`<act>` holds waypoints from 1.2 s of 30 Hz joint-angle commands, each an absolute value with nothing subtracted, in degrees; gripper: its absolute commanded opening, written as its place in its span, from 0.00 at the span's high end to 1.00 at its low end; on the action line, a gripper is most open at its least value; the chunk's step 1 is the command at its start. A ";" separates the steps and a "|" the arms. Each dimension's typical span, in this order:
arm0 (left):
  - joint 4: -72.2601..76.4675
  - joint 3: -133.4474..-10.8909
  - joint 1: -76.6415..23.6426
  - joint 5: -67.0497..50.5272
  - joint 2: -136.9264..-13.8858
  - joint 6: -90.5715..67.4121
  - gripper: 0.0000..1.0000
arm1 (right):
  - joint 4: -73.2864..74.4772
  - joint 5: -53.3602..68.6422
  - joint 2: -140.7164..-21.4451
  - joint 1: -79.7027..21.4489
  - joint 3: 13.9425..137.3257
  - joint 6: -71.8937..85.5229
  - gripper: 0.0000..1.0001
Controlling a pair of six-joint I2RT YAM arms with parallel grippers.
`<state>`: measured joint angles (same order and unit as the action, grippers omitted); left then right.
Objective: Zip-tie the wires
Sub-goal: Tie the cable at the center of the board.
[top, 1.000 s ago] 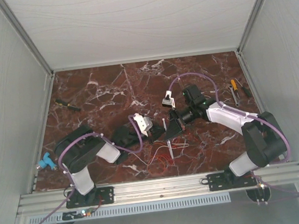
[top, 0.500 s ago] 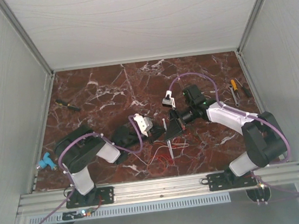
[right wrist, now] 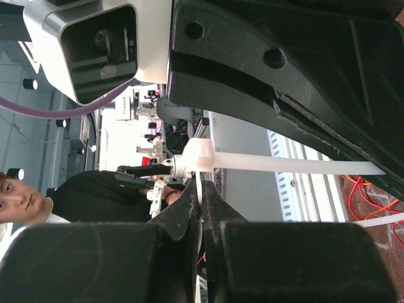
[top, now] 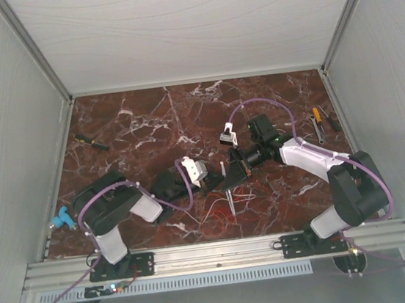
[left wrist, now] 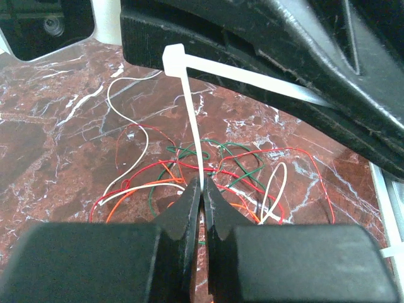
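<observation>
— How are the grippers set?
— The left gripper (left wrist: 202, 189) is shut on the zip tie (left wrist: 252, 79), and the thin tail is pinched between its tips. The right gripper (right wrist: 201, 192) is closed as well, with another stretch of the same strip clamped in it.
— Where is the tie held?
— It is held in the air between the two grippers, bent sharply at its square head, above the wires (left wrist: 240, 165).
— And the wires?
— They are spread in a loose tangle of red, orange, white and green on the table (top: 126, 131), near its front edge, between the arms. Whether any strand is looped by the tie cannot be told.
</observation>
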<state>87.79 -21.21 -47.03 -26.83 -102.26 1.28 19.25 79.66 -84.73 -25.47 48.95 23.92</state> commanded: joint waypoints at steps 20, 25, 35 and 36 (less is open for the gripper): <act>92.29 -19.97 -49.03 -25.39 -99.17 10.32 1.00 | 18.02 84.37 -82.89 -26.83 50.01 28.09 1.00; 92.03 -19.23 -49.15 -23.59 -98.47 12.48 1.00 | 17.83 85.05 -82.45 -26.65 49.92 29.01 1.00; 90.83 -19.06 -50.43 -21.45 -96.67 16.93 1.00 | 17.14 85.25 -82.81 -26.54 49.47 30.67 1.00; 90.66 -19.00 -50.70 -21.20 -96.45 17.29 1.00 | 17.17 85.19 -83.06 -26.53 49.62 30.66 1.00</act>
